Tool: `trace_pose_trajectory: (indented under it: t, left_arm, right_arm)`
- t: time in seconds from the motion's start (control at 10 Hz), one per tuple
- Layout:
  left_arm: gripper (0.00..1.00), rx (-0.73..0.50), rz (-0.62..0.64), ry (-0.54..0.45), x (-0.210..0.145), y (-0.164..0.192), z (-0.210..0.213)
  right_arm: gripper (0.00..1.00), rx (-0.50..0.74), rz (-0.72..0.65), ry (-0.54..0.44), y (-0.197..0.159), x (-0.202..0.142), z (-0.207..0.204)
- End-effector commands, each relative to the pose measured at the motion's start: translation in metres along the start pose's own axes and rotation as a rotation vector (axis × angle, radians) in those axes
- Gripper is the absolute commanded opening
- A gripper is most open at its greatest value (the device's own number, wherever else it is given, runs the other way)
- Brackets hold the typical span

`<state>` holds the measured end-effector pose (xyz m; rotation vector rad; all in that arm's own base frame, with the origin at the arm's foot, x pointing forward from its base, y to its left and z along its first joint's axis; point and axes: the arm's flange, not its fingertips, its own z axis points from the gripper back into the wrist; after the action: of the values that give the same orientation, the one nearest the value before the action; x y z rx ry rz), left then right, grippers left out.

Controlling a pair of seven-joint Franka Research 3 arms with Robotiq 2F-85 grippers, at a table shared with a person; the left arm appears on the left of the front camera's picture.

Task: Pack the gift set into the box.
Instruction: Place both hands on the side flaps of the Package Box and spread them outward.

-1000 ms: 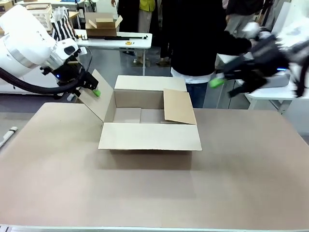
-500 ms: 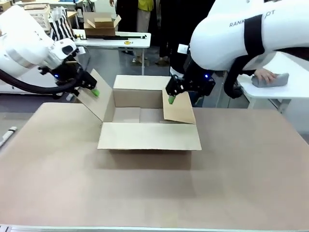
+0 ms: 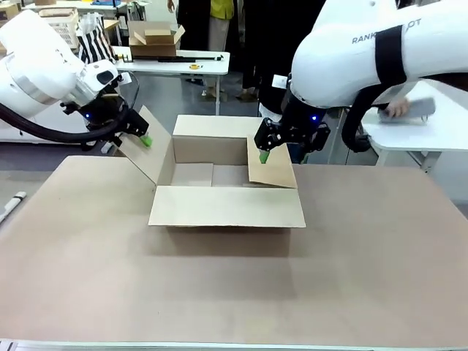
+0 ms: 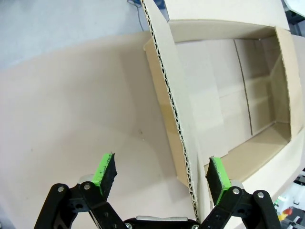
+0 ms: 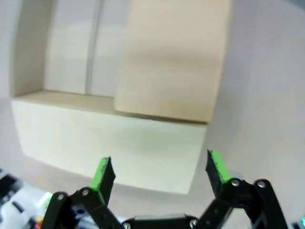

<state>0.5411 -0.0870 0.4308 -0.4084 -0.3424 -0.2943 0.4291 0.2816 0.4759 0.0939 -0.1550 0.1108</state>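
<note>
Bare brown counter (image 3: 234, 292) in the foreground. Box (image 3: 227, 207) sits mid-counter, slightly toward the far side: large brown corrugated carton, opening faces up, plain cardboard bottom visible inside. Long axis runs left-right across the counter.

Flaps:
- Near flap is folded outward and down toward the camera.
- Left flap (image 3: 146, 153) stands tilted outward.
- Far flap is folded outward.
- Right flap (image 3: 272, 164) is folded inward, partly over the opening.

Left gripper (image 3: 144, 137) is at the top edge of the left flap. In the left wrist view the gripper (image 4: 162, 174) has its fingers apart, and the flap's corrugated edge (image 4: 171, 95) runs between the green pads, closer to one. Cannot tell if it touches. The box (image 4: 228, 81) lies beyond.

Right gripper (image 3: 263, 155) is at the upper inner edge of the right flap. In the right wrist view the gripper (image 5: 159, 174) has its fingers wide apart, above the box (image 5: 109, 138) and the inward flap (image 5: 174, 57).

Far right, on a white side table, a person's hand (image 3: 397, 110) is on a grey object (image 3: 418, 108), too blurred to identify.
</note>
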Motion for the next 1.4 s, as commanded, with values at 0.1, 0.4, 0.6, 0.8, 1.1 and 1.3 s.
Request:
trace_pose_trajectory:
  t: [0.1, 0.4, 0.6, 0.8, 1.1, 1.3]
  left_arm:
    - [1.00, 0.014, 0.009, 0.000, 0.000, 0.000, 0.001]
    - [1.00, 0.014, 0.009, 0.000, 0.000, 0.000, 0.001]
    - [1.00, 0.014, 0.009, 0.000, 0.000, 0.000, 0.001]
    - [1.00, 0.014, 0.009, 0.000, 0.000, 0.000, 0.001]
    - [1.00, 0.014, 0.009, 0.000, 0.000, 0.000, 0.001]
    - [1.00, 0.014, 0.009, 0.000, 0.000, 0.000, 0.001]
  right_arm:
    - [1.00, -0.280, -0.085, 0.170, 0.092, 0.071, -0.010]
    - [1.00, -0.400, -0.135, 0.134, 0.130, 0.111, -0.047]
    - [1.00, -0.558, -0.194, 0.067, 0.144, 0.122, -0.073]
    - [1.00, -0.694, -0.195, 0.027, 0.141, 0.126, -0.088]
    - [1.00, -0.794, -0.143, 0.102, 0.124, 0.132, -0.106]
    - [1.00, -0.801, -0.146, 0.118, 0.115, 0.134, -0.114]
